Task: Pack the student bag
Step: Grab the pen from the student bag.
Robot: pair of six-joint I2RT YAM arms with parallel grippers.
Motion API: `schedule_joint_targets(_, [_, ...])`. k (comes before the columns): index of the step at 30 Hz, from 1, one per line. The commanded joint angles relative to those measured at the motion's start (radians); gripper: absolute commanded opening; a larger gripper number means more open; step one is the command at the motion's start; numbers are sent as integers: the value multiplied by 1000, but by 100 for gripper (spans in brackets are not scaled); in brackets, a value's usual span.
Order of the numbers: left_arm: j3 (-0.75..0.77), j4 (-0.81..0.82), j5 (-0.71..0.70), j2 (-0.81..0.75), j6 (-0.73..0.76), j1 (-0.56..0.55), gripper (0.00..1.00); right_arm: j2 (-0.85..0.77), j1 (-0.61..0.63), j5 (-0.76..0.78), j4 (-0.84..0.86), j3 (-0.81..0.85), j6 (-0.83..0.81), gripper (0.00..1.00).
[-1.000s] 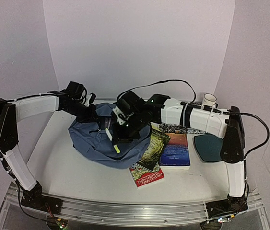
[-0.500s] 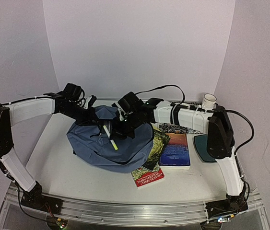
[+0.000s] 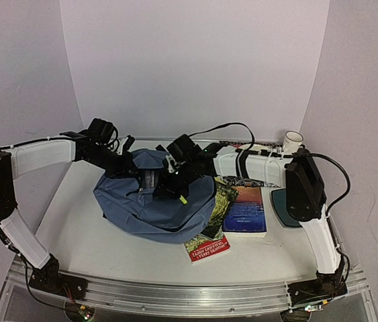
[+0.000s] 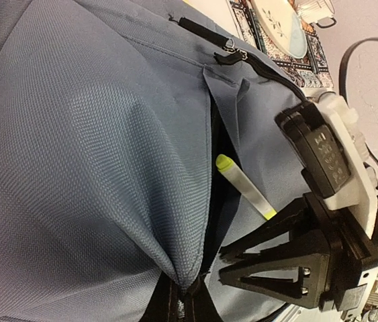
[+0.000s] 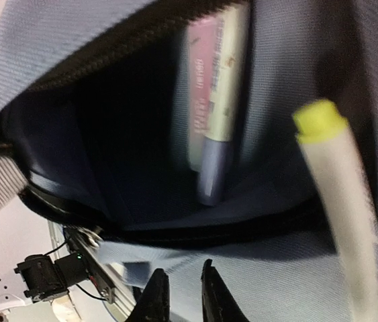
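The slate-blue student bag (image 3: 142, 211) lies in the middle of the table with its zip opening facing up. My left gripper (image 3: 128, 166) is shut on the fabric at the opening's edge (image 4: 187, 288) and holds it lifted. My right gripper (image 3: 167, 180) sits at the opening; its jaws (image 5: 178, 295) are a little apart with nothing between them. A white highlighter with a yellow cap (image 5: 340, 201) lies beside the right fingers, its cap in the opening (image 4: 223, 163). A pink and a cream marker (image 5: 215, 100) lie inside the dark lining.
Two books lie right of the bag: a red and green one (image 3: 209, 235) partly under it, and a blue one (image 3: 246, 209). Further right are a teal dish (image 3: 289, 204), a patterned mat (image 3: 249, 180) and a white cup (image 3: 293, 141).
My right gripper has moved back and down from over the bag's front to its opening, carrying the highlighter. The highlighter now lies beside the fingers. The left gripper has kept its hold.
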Motion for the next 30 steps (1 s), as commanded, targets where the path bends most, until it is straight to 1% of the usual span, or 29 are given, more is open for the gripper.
schedule_joint_targets(1, [11, 59, 5, -18, -16, -5, 0, -156, -2, 62, -40, -83, -166, 27])
schedule_joint_targets(3, [17, 59, 8, -10, -17, -5, 0, -198, -3, 124, -94, -106, -236, 32])
schedule_joint_targets(5, [23, 59, 11, -3, -14, -5, 0, -213, -3, 168, -142, -103, -305, 36])
schedule_joint_targets(8, [25, 59, 17, 2, -14, -5, 0, -217, -1, 195, -160, -111, -356, 40])
schedule_joint_targets(10, [27, 59, 20, 7, -12, -5, 0, -210, -1, 233, -167, -119, -382, 41])
schedule_joint_targets(12, [31, 59, 28, 15, -12, -5, 0, -177, -2, 310, -182, -120, -432, 41])
schedule_joint_targets(19, [46, 59, 35, 24, -7, -5, 0, -85, -2, 278, -188, -67, -459, 40])
schedule_joint_targets(21, [48, 59, 38, 28, -9, -5, 0, -72, -2, 270, -189, -66, -459, 38])
schedule_joint_targets(22, [50, 59, 40, 31, -10, -5, 0, -64, -2, 261, -189, -70, -458, 35])
schedule_joint_targets(23, [52, 60, 41, 33, -10, -5, 0, -62, -2, 258, -189, -72, -457, 31])
schedule_joint_targets(24, [56, 60, 43, 36, -10, -5, 0, -65, -2, 255, -190, -75, -454, 23])
schedule_joint_targets(26, [61, 60, 44, 38, -10, -5, 0, -76, -3, 242, -189, -77, -451, 17])
schedule_joint_targets(27, [64, 59, 44, 40, -10, -6, 0, -82, -2, 236, -190, -78, -442, 11])
schedule_joint_targets(29, [69, 60, 45, 44, -10, -4, 0, -90, -2, 213, -190, -71, -423, 2])
schedule_joint_targets(30, [71, 60, 48, 46, -10, -6, 0, -93, -1, 201, -190, -67, -415, 0])
